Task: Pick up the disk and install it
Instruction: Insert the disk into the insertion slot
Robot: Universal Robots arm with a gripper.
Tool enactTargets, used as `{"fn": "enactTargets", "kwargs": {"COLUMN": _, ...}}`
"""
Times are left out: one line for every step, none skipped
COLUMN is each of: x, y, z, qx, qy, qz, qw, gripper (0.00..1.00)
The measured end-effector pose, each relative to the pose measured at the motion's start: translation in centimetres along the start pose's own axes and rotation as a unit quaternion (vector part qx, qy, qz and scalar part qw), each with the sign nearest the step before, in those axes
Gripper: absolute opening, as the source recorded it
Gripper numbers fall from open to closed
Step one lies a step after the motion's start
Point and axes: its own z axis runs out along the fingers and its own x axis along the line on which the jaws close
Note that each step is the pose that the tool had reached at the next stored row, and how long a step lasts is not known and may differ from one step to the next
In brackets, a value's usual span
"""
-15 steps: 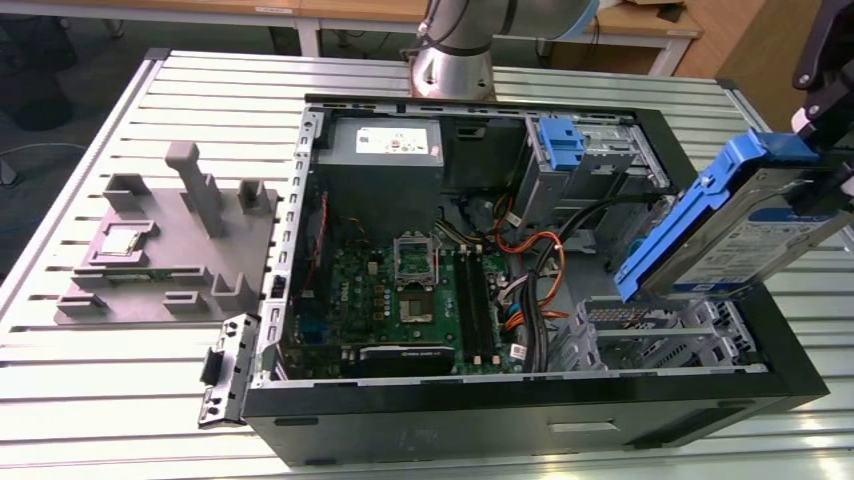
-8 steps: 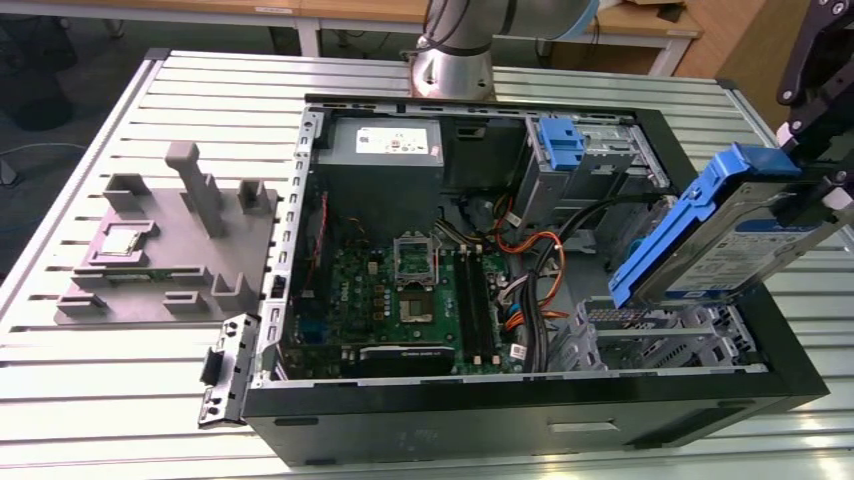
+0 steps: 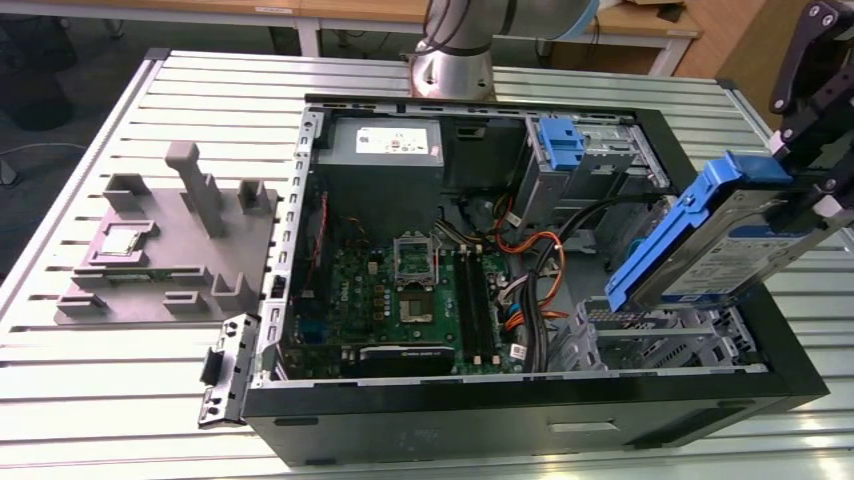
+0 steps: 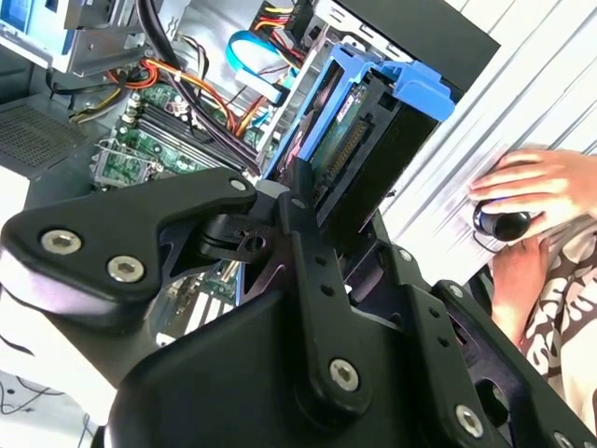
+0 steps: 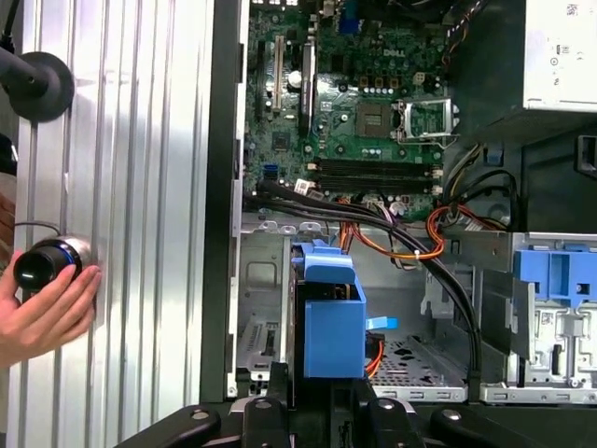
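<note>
The disk (image 3: pixel 727 245) is a silver-grey drive with a blue-and-white label and blue carrier rails. It hangs tilted above the right end of the open computer case (image 3: pixel 534 405) in the exterior view. My gripper (image 3: pixel 809 190) is shut on its upper end. In both wrist views the disk (image 4: pixel 347 126) (image 5: pixel 331 322) points away from the gripper (image 4: pixel 322 219) (image 5: pixel 317 399) towards the metal drive bay (image 5: pixel 266 327) inside the case. The disk is in the air and touches nothing else that I can see.
Inside the case are a green motherboard (image 3: pixel 400 300), a grey power-supply box (image 3: pixel 387 145), orange and black cables (image 5: pixel 420 238), and a bare blue bracket (image 3: pixel 561 140) in the far bay. A grey fixture (image 3: pixel 160 240) stands on the slatted table. A person's hand (image 5: pixel 47 303) rests on a black knob beside the case.
</note>
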Motion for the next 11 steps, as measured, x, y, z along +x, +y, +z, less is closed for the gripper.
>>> {"fn": "enactTargets", "kwargs": {"x": 0.00, "y": 0.01, "z": 0.13, "qx": 0.0000, "qy": 0.0002, "qz": 0.000, "qw": 1.0000, "gripper": 0.35}}
{"fn": "enactTargets", "kwargs": {"x": 0.01, "y": 0.03, "z": 0.27, "qx": 0.0000, "qy": 0.0004, "qz": 0.001, "qw": 1.0000, "gripper": 0.35}}
{"fn": "enactTargets", "kwargs": {"x": 0.02, "y": 0.06, "z": 0.42, "qx": 0.0000, "qy": 0.0005, "qz": 0.001, "qw": 1.0000, "gripper": 0.35}}
{"fn": "enactTargets", "kwargs": {"x": 0.02, "y": 0.08, "z": 0.58, "qx": 0.0000, "qy": 0.0005, "qz": 0.001, "qw": 1.0000, "gripper": 0.35}}
{"fn": "enactTargets", "kwargs": {"x": 0.03, "y": 0.11, "z": 0.74, "qx": 0.0001, "qy": 0.0005, "qz": 0.002, "qw": 1.0000, "gripper": 0.35}}
{"fn": "enactTargets", "kwargs": {"x": 0.04, "y": 0.13, "z": 0.92, "qx": 0.0001, "qy": 0.0005, "qz": 0.002, "qw": 1.0000, "gripper": 0.35}}
{"fn": "enactTargets", "kwargs": {"x": 0.04, "y": 0.14, "z": 1.10, "qx": 0.0001, "qy": 0.0005, "qz": 0.003, "qw": 1.0000, "gripper": 0.35}}
{"fn": "enactTargets", "kwargs": {"x": 0.04, "y": 0.15, "z": 1.28, "qx": 0.0001, "qy": 0.0005, "qz": 0.003, "qw": 1.0000, "gripper": 0.35}}
{"fn": "enactTargets", "kwargs": {"x": 0.05, "y": 0.16, "z": 1.40, "qx": 0.0001, "qy": 0.0006, "qz": 0.004, "qw": 1.0000, "gripper": 0.35}}
{"fn": "enactTargets", "kwargs": {"x": 0.05, "y": 0.16, "z": 1.44, "qx": 0.0001, "qy": 0.0006, "qz": 0.004, "qw": 1.0000, "gripper": 0.35}}
{"fn": "enactTargets", "kwargs": {"x": 0.06, "y": 0.16, "z": 1.45, "qx": 0.0001, "qy": 0.0006, "qz": 0.004, "qw": 1.0000, "gripper": 0.35}}
